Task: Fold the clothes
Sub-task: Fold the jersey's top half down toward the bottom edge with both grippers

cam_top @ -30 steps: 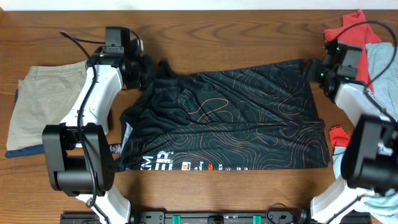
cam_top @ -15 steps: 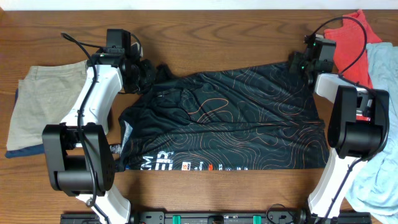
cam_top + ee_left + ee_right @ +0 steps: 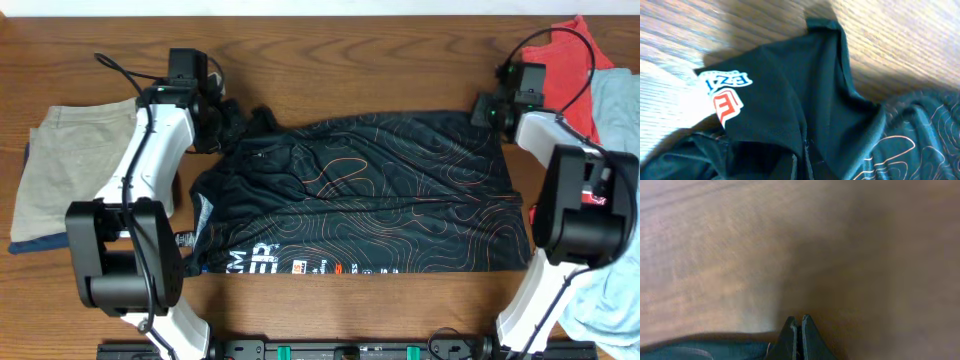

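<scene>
Wood-grain worktop (image 3: 350,40) fills every view; only a thin white strip shows beyond it. Black jersey (image 3: 370,190) with thin orange contour lines lies spread mid-worktop, with white lettering (image 3: 255,258) at its near-left edge, partly lost in a fold. My left end effector (image 3: 224,120) is at its far-left corner, over the bunched collar area. My right end effector (image 3: 485,110) is at the far-right corner.

Folded beige trousers (image 3: 65,165) lie left of my left arm, apart from the jersey, with a dark blue item (image 3: 45,243) mostly hidden under them. Red T-shirt (image 3: 565,65) and light-blue T-shirt (image 3: 612,110) sit at the right edge, cut off by the frame and partly behind my right arm.

Left wrist view: a black sleeve with an orange-white logo (image 3: 725,95) lies on the wood, and a pale blurred patch beside it can't be identified. My fingers are lost in dark cloth, so I can't tell the grip.

Right wrist view, blurry: my fingers (image 3: 789,337) are pressed together over bare wood, with the jersey edge just beside them. Whether cloth is pinched is unclear.
</scene>
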Available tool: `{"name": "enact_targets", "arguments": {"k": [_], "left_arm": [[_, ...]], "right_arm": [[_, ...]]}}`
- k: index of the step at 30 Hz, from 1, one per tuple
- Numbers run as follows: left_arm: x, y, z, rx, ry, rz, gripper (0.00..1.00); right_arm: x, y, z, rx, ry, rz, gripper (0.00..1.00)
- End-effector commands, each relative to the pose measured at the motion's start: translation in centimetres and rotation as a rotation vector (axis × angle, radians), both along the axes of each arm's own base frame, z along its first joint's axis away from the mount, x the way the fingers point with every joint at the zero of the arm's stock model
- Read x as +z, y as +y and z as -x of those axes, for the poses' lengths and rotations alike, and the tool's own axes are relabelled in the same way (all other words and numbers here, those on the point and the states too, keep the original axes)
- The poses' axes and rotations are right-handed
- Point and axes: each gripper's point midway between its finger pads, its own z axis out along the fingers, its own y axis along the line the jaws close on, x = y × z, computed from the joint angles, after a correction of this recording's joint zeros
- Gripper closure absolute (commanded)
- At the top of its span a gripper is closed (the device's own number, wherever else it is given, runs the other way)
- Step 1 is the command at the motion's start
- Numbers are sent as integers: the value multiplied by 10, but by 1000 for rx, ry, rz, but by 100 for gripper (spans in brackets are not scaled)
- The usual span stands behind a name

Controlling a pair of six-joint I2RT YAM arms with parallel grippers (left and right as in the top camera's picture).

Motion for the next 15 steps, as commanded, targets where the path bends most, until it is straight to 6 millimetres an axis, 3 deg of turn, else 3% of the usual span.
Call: {"name": "enact_targets", "arguments": {"k": [1,3,7,12,15], "left_arm": [[34,8,4,2,-78,10,94],[47,9,13,4,-78,17,94],[55,9,50,-10,15,9,94],[47,9,105,-40,228,-1,94],[46,8,132,-69,332,0,94]], "right_arm": [[61,-22,13,-62,-46,26,99],[81,-24,34,-74,-12,23,99],[98,-29,87,-111,131,35,99],[95,-31,159,-142,386,72,99],[90,-32,190,-148,520,99,99]]}}
